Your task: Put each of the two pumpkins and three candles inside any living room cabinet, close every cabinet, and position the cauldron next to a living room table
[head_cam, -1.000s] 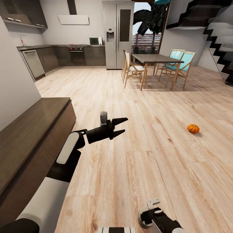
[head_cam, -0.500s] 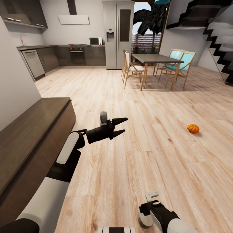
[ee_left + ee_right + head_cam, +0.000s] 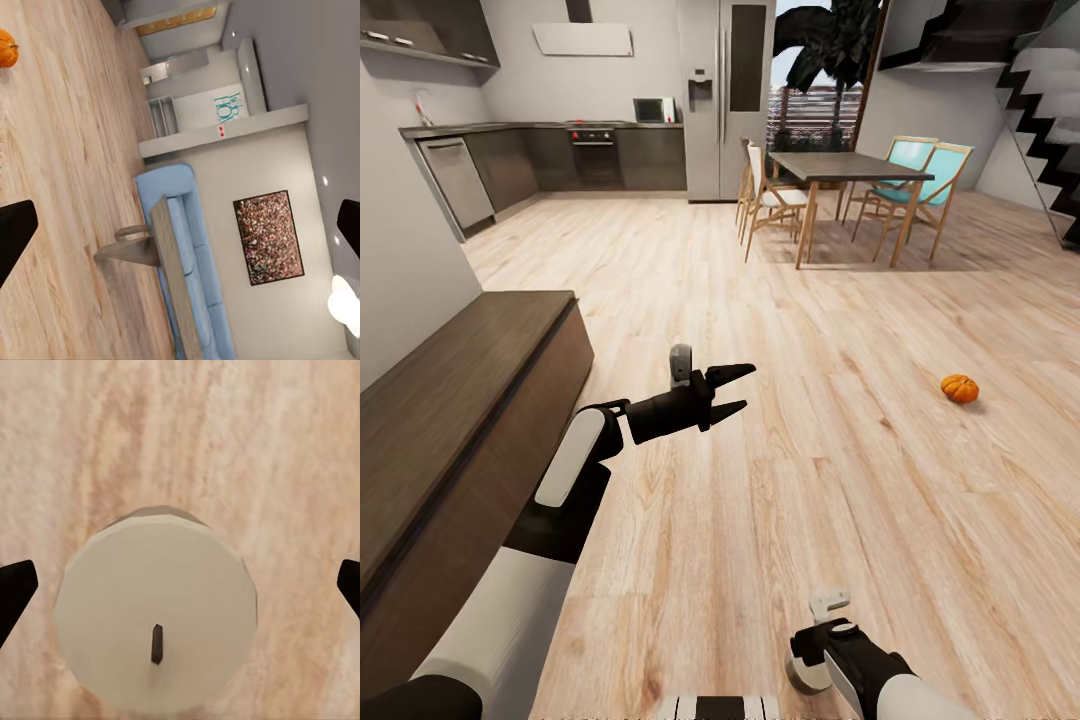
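A white candle (image 3: 157, 619) with a dark wick stands upright on the wooden floor, seen from straight above between the spread fingertips (image 3: 15, 592) of my right gripper (image 3: 180, 589). That gripper is open and not touching it. The head view has the same candle (image 3: 800, 680) under the right gripper (image 3: 822, 650) at the bottom edge. An orange pumpkin (image 3: 960, 388) lies on the floor to the far right, also visible as the pumpkin (image 3: 6, 46). My left gripper (image 3: 735, 390) hovers open and empty over the floor beside the dark-brown cabinet (image 3: 460, 400), which looks closed.
A dining table (image 3: 845, 170) with chairs stands ahead, a kitchen counter (image 3: 540, 150) and fridge (image 3: 725, 100) behind it. Stairs (image 3: 1050, 120) rise at the right. The left wrist view shows a blue sofa (image 3: 195, 277) and a low table (image 3: 154, 247).
My right arm has turned and settled over the candle. The whole head view has shifted slightly, so the camera moved. The left arm and the pumpkin have stayed put.
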Motion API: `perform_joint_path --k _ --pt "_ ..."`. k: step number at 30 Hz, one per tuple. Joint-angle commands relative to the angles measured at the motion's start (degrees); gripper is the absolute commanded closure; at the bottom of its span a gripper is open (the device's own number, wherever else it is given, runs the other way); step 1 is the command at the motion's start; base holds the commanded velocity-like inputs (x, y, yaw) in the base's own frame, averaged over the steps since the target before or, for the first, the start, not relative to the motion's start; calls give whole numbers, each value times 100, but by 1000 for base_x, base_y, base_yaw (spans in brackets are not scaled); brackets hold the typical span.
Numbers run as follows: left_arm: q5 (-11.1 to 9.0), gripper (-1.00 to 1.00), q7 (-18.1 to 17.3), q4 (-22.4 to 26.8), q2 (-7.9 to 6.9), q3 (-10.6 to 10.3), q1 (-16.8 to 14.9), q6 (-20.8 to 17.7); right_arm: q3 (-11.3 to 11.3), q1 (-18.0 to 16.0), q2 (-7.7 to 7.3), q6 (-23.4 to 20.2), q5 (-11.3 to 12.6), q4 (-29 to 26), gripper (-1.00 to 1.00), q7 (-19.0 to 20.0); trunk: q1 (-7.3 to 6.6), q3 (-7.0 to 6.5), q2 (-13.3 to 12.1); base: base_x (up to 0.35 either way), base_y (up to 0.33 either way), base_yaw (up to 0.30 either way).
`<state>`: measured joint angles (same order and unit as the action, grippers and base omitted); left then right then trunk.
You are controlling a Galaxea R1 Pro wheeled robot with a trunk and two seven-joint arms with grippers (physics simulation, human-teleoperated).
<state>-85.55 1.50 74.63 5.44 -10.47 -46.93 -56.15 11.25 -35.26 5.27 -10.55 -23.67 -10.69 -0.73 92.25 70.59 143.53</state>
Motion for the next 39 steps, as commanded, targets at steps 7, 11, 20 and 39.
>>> perform_joint_path --k 7,11,20,39 --pt "-5 -100 0 -1 0 0 0 4 -1 0 1 0 -5 1 -100 7 18 156 10 0 0 0" --pt "-5 -100 0 -1 0 1 0 0 0 -4 6 0 -17 -5 -100 29 18 156 10 0 0 0" --pt "-5 -100 0 -1 1 1 0 3 0 -47 14 0 -32 -29 -100 207 18 156 10 0 0 0" --pt "-5 -100 0 -1 1 0 0 8 -1 -53 1 0 -6 -45 -100 205 46 399 24 0 0 0"
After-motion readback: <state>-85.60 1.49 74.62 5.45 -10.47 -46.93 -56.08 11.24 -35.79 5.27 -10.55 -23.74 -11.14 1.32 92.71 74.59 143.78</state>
